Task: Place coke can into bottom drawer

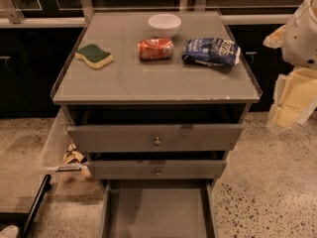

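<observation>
The coke can (155, 49) lies on its side on the grey cabinet top (148, 81), near the middle toward the back. The bottom drawer (157, 211) is pulled out toward me at the foot of the cabinet, and nothing shows inside it. My gripper (291, 99) hangs at the right edge of the view, off the cabinet's right side. It is higher than the cabinet top and well apart from the can. It holds nothing that I can see.
A green-and-yellow sponge (94, 55) lies on the top at the left, a white bowl (164, 24) behind the can, and a blue-and-white snack bag (211, 51) to its right. Two taller drawers with knobs (157, 141) stand slightly open. A clear bin (62, 148) sits at the cabinet's left.
</observation>
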`<state>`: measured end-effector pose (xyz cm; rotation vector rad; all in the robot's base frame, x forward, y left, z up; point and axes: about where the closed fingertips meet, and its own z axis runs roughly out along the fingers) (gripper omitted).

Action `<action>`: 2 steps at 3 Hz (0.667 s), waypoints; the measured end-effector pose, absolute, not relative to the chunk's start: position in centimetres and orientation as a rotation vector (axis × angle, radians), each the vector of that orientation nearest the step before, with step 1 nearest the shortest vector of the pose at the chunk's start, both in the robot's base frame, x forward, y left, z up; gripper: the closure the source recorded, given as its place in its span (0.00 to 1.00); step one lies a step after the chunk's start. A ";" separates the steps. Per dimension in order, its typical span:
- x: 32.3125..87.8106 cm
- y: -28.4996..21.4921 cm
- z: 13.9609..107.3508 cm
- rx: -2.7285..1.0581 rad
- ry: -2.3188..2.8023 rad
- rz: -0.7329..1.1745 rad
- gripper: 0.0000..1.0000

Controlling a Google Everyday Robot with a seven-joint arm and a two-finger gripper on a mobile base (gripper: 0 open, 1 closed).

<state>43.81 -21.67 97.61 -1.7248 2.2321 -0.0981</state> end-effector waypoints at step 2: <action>47.6 -21.4 96.7 -1.714 2.196 -0.040 0.00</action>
